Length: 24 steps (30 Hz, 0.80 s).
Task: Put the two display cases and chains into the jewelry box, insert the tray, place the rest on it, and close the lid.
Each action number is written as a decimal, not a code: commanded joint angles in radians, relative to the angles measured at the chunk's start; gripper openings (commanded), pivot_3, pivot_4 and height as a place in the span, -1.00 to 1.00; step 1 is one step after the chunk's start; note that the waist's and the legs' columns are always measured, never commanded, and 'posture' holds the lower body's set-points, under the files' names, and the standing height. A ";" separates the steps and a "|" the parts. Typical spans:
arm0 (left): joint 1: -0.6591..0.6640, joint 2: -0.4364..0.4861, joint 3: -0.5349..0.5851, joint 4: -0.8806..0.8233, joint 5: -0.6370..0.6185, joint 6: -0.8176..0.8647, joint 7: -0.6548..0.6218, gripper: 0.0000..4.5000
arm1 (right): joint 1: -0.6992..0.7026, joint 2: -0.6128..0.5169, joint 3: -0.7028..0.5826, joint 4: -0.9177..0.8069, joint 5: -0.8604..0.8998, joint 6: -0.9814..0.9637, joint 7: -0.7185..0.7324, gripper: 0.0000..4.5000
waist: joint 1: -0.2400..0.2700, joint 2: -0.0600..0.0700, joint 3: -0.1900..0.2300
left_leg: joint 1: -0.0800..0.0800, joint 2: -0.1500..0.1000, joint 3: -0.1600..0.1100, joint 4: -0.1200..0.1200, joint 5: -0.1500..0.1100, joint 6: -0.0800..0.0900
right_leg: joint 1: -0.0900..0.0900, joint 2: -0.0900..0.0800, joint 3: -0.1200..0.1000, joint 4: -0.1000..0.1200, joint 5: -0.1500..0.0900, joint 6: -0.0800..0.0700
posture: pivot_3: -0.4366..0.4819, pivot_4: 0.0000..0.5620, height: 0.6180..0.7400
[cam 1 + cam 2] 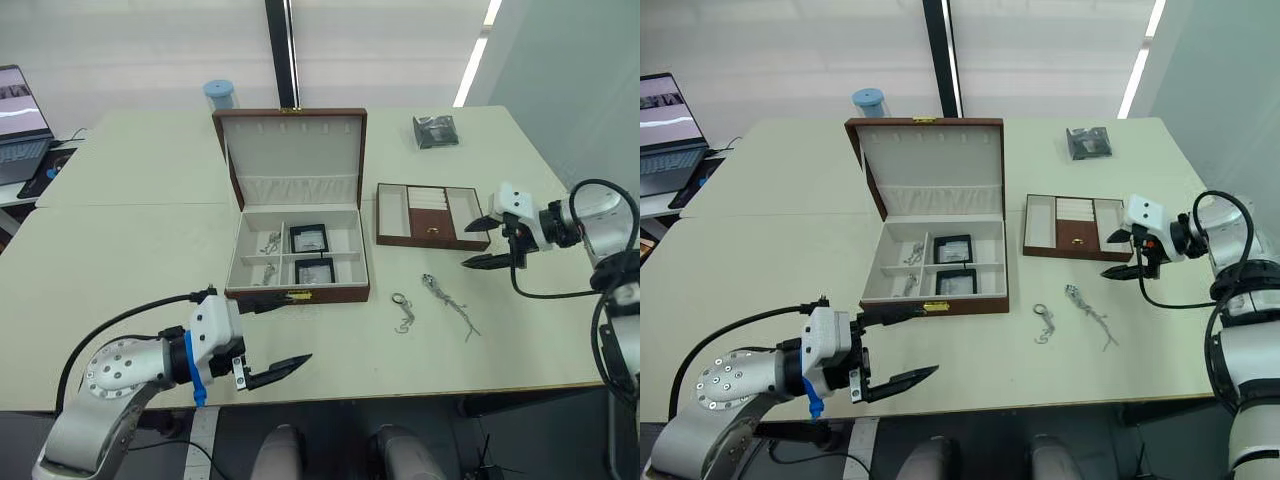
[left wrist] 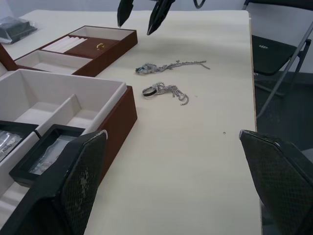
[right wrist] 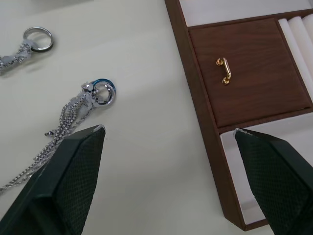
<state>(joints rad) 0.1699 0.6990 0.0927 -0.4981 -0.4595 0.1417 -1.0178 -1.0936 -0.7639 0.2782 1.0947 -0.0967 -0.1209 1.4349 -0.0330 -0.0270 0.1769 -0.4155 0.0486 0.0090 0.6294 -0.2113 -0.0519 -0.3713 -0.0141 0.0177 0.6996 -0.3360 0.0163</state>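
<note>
The jewelry box stands open mid-table with its lid upright. Two display cases lie in its right compartments, and thin chains lie in the left ones. The tray rests on the table to the box's right, its gold handle showing. Two more chains lie on the table in front of the tray. My left gripper hangs open near the table's front edge, just in front of the box. My right gripper is open and empty at the tray's right front corner.
A black packet lies at the back right and a blue-capped container stands behind the lid. A laptop is at the far left. A chair stands past the table's front edge, toward the right.
</note>
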 commanded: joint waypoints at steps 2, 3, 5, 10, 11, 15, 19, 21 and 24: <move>0.038 -0.043 -0.029 0.024 0.042 -0.114 -0.006 1.00 | -0.075 0.034 -0.001 0.119 -0.063 -0.065 -0.078 0.98 | 0.000 0.000 0.000 | 0.000 0.000 0.000 0.000 0.000 0.000 | 0.001 0.000 0.000 0.000 0.000 0.000 | -0.05 -0.47 1.00; 0.046 -0.056 -0.034 0.032 0.047 -0.133 -0.002 1.00 | -0.081 0.044 -0.002 0.141 -0.077 -0.071 -0.105 0.98 | 0.001 0.000 0.000 | 0.000 0.000 0.000 0.000 0.000 0.000 | 0.000 0.000 0.000 0.000 0.000 0.000 | -0.05 -0.47 1.00; 0.058 -0.070 -0.039 0.051 0.059 -0.166 0.000 1.00 | -0.089 0.058 -0.005 0.170 -0.098 -0.079 -0.139 0.98 | 0.001 0.000 0.000 | 0.000 -0.001 0.000 0.000 0.000 0.000 | 0.001 -0.001 0.000 0.000 0.000 0.000 | -0.05 -0.47 1.00; 0.076 -0.077 -0.037 0.086 0.075 -0.210 0.005 1.00 | -0.089 0.080 0.000 0.212 -0.149 -0.073 -0.192 0.98 | 0.002 0.001 0.000 | 0.000 0.000 0.000 0.000 0.000 0.000 | 0.001 -0.001 0.000 0.000 0.000 0.000 | -0.05 -0.47 1.00; 0.075 -0.078 -0.035 0.090 0.075 -0.213 0.009 1.00 | -0.089 0.083 -0.001 0.217 -0.157 -0.072 -0.201 0.98 | 0.002 0.001 0.000 | 0.000 0.000 0.000 0.000 0.000 0.000 | 0.001 -0.001 0.000 0.001 0.000 0.000 | -0.05 -0.47 1.00; 0.071 -0.085 -0.034 0.100 0.074 -0.229 0.019 1.00 | -0.091 0.101 -0.018 0.234 -0.171 -0.053 -0.237 0.91 | 0.001 0.001 0.000 | 0.000 0.000 0.000 0.000 0.000 0.000 | 0.001 -0.001 0.000 0.001 0.000 0.000 | -0.05 -0.47 1.00; 0.072 -0.086 -0.031 0.107 0.072 -0.238 0.022 1.00 | -0.091 0.109 -0.022 0.240 -0.182 -0.046 -0.255 0.42 | 0.001 0.001 0.000 | 0.000 0.000 0.000 0.000 0.000 0.000 | 0.000 -0.001 0.000 0.001 0.000 0.000 | -0.05 -0.47 1.00; 0.075 -0.085 -0.030 0.109 0.072 -0.242 0.023 1.00 | -0.090 0.112 -0.015 0.241 -0.197 -0.045 -0.265 0.11 | 0.001 0.001 0.000 | 0.000 0.000 0.000 0.000 0.000 0.000 | 0.000 -0.001 0.000 0.001 0.000 0.000 | -0.05 -0.47 1.00; 0.080 -0.084 -0.031 0.105 0.071 -0.242 0.028 1.00 | -0.081 0.117 -0.025 0.245 -0.201 -0.041 -0.272 -0.25 | 0.001 0.001 0.000 | 0.000 0.000 0.000 0.000 0.000 0.000 | 0.001 -0.001 0.000 0.001 0.000 0.000 | -0.05 -0.47 1.00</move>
<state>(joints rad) 0.2435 0.6150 0.0529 -0.3816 -0.3861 -0.0786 -0.9934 -1.1652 -0.6475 0.2659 1.3402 -0.2929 -0.1649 1.1631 -0.0317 -0.0262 0.1768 -0.4153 0.0483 0.0087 0.6296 -0.2113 -0.0519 -0.3708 -0.0150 0.0174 0.7004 -0.3359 0.0162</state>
